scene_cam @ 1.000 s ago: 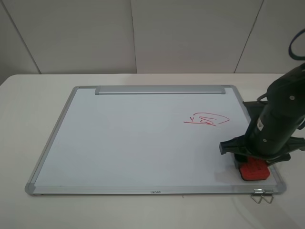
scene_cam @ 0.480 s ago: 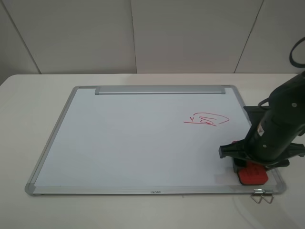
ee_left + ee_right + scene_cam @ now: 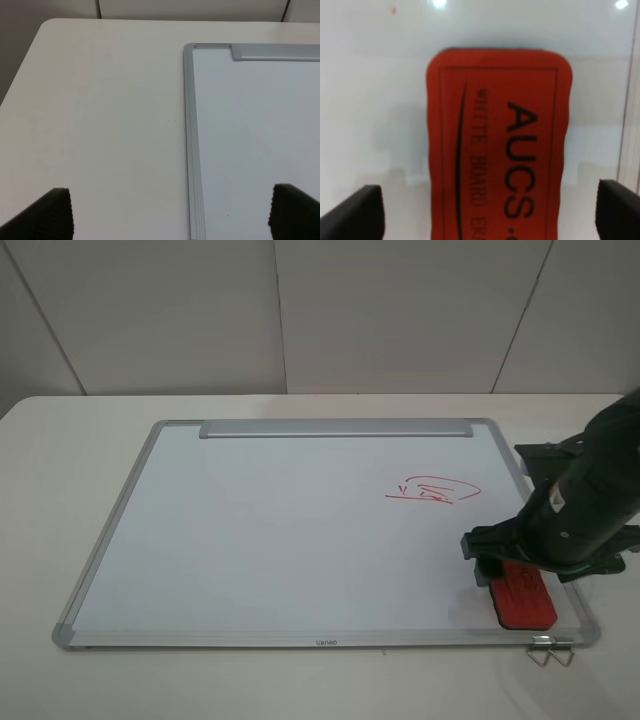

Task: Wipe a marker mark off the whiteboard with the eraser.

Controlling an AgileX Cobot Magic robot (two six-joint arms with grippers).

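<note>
The whiteboard (image 3: 280, 530) lies flat on the table, its grey tray bar (image 3: 335, 428) along the far edge. The red eraser (image 3: 521, 597) with "AUCS" lettering (image 3: 520, 160) rests on the board near the front right corner. My right gripper (image 3: 512, 573) hovers just over it, open, with its fingertips (image 3: 355, 212) wide apart on either side of the eraser and not touching it. The red marker mark shows on the right half of the board. My left gripper (image 3: 170, 215) is open over the table beside the board's far left corner (image 3: 189, 48), and it holds nothing.
A red wedge-shaped scribble (image 3: 433, 490) sits on the right half of the board, beyond the eraser. A small metal clip (image 3: 548, 650) lies on the table at the board's front right corner. The white table (image 3: 100, 115) extends left of the board.
The right gripper has opened wider, and more of the eraser now shows on the board. The scribble is unchanged.
</note>
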